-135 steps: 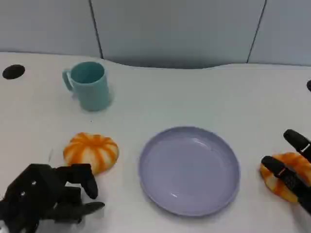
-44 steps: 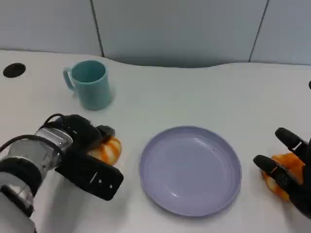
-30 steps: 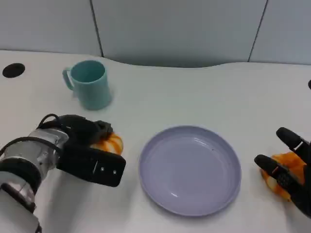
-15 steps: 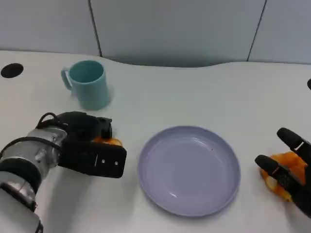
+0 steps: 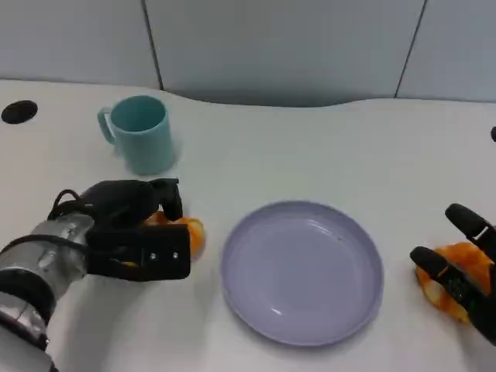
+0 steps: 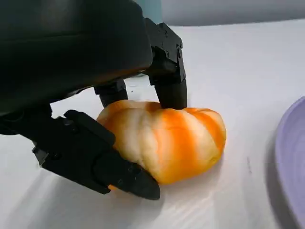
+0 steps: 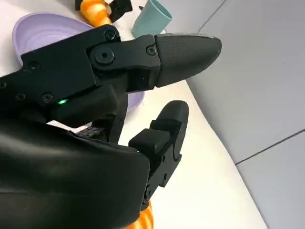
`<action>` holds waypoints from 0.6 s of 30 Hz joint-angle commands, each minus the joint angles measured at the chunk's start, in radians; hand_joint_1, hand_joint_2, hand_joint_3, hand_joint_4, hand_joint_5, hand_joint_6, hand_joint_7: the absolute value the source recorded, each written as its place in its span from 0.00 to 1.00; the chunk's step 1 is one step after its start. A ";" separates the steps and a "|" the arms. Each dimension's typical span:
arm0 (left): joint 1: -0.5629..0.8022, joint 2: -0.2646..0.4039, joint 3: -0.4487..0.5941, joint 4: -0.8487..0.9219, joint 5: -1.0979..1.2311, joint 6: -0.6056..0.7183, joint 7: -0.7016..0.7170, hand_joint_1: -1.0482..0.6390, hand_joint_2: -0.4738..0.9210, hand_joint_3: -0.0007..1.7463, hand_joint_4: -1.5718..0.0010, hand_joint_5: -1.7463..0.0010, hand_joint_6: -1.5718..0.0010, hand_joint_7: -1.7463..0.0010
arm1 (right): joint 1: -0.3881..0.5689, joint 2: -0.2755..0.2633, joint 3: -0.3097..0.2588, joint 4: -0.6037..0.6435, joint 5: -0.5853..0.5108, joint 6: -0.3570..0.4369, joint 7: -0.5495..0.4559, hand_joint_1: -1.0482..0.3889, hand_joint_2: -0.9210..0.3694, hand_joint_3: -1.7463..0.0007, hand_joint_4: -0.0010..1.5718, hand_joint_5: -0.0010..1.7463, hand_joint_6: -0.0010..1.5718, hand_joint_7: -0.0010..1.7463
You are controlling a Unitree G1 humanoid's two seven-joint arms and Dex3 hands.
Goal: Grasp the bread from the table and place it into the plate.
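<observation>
The left hand (image 5: 136, 232) has now closed its fingers around the bread (image 6: 164, 138). The right hand (image 5: 465, 271) still hovers above a second bun (image 5: 457, 275). The plate (image 5: 302, 271) lies between; a cup (image 5: 139, 133) stands behind.

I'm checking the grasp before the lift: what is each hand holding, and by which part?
The left hand grips the bread across its sides, fingers on opposite flanks. The right hand hovers open above a second bread; it holds nothing.
</observation>
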 commanded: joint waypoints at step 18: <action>0.137 0.135 0.284 -0.265 -0.340 -0.366 -0.204 0.57 0.93 0.12 0.54 0.00 0.67 0.00 | -0.011 -0.009 -0.014 0.002 0.018 0.002 -0.003 0.49 0.00 0.80 0.34 0.52 0.39 0.29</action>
